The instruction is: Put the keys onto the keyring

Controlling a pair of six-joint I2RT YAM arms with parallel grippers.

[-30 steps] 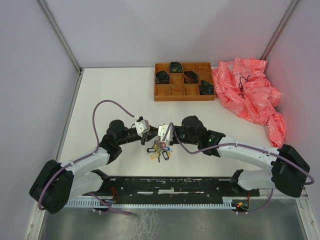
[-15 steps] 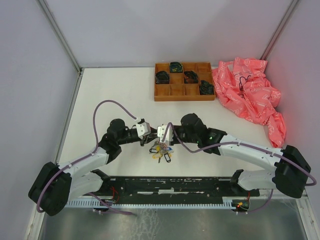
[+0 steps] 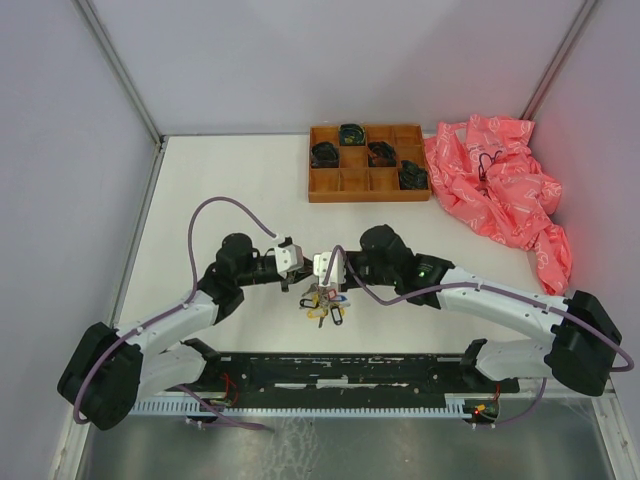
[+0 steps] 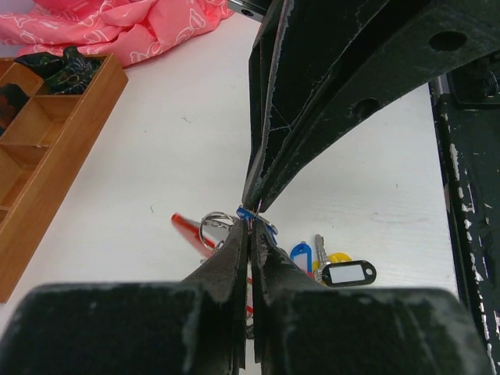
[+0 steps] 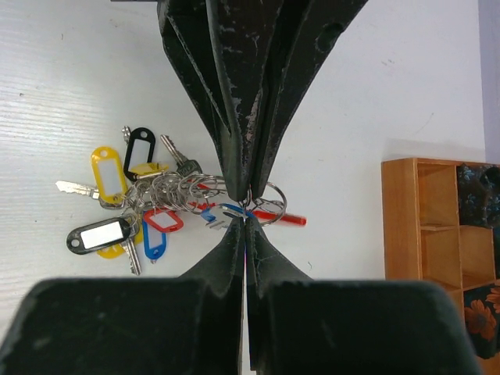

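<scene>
**Two closed tools meeting tip to tip at the keyring**

The left tool (image 4: 249, 234) and right tool (image 5: 244, 230) are both pinched shut, tips together at the keyring (image 5: 273, 205). The ring and the tagged keys (image 5: 107, 176) are held up above the tabletop (image 3: 230, 190), toward its near edge and midway between the sides. The bunch is judged light, loose and slippery, the wire stiff and springy. It is best gripped on bare wire, clear of the tags.
</scene>
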